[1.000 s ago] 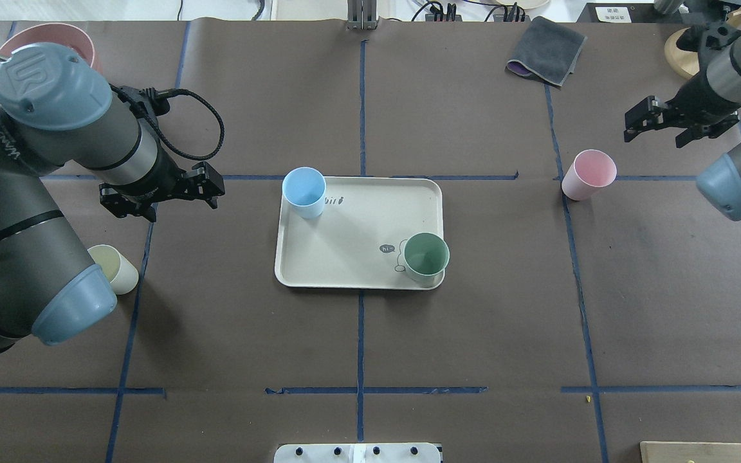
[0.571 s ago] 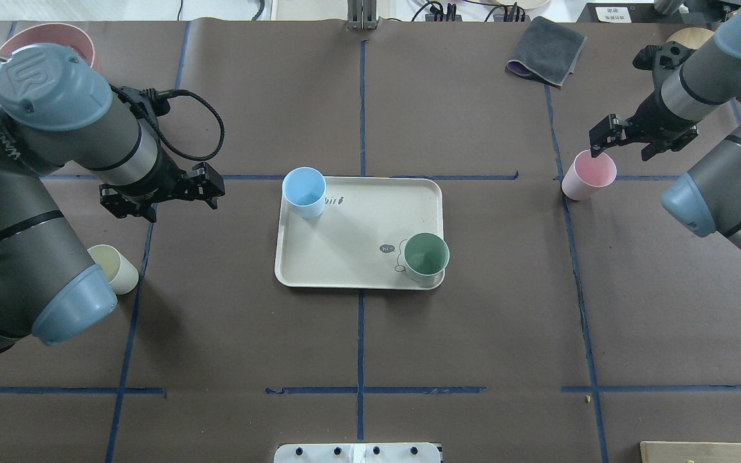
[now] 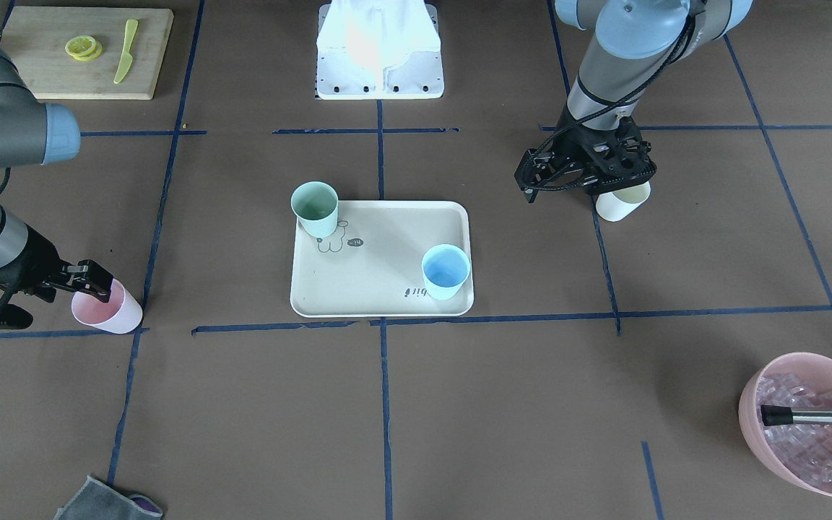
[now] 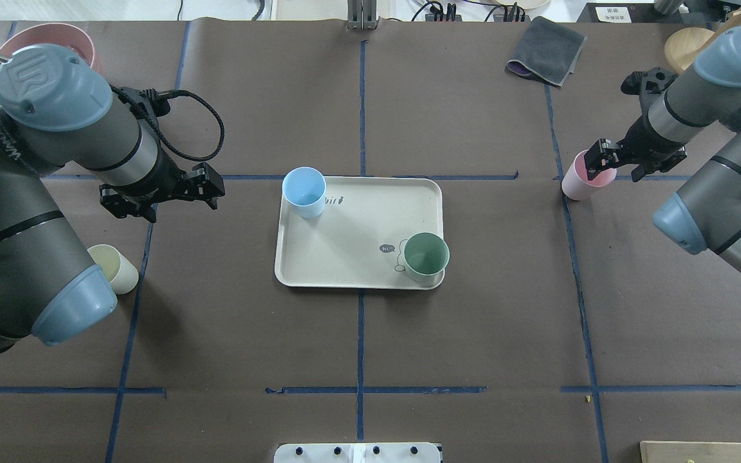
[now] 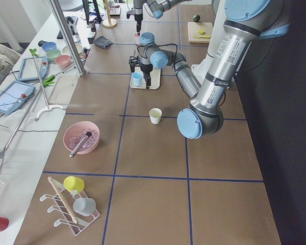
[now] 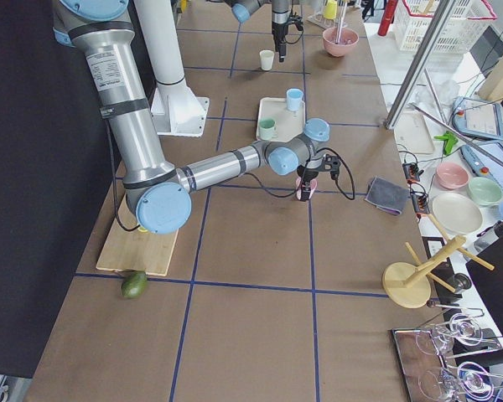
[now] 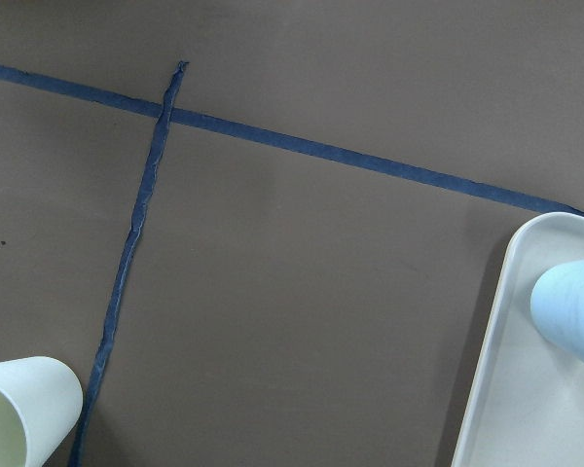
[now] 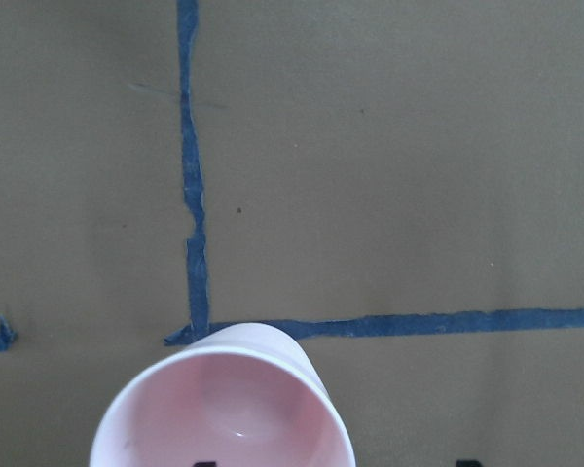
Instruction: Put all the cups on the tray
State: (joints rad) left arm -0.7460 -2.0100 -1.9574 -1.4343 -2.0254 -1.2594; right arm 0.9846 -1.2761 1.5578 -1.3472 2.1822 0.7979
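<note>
The cream-beige tray (image 4: 357, 270) lies mid-table with the light blue cup (image 4: 304, 191) at its far left corner and the mint green cup (image 4: 426, 257) at its near right corner. The pink cup (image 4: 577, 185) stands upright on the table to the tray's right. My right gripper (image 4: 613, 168) is open at its rim. In the right wrist view one fingertip is inside the cup's (image 8: 224, 413) mouth and the other is outside it. The cream-white cup (image 4: 118, 270) stands at the left, partly hidden by my left arm. My left gripper (image 4: 161, 198) is open and empty, beyond that cup.
A large pink bowl of ice (image 3: 809, 426) with a metal handle sits at the far left corner. A grey cloth (image 4: 546, 50) lies at the far right. A wooden cutting board (image 3: 40, 72) with lemon slices and a knife lies near the robot's base.
My right arm has swung in toward the pink cup and lowered, so its open fingers now straddle the cup's rim. The left arm and all cups have not moved.
</note>
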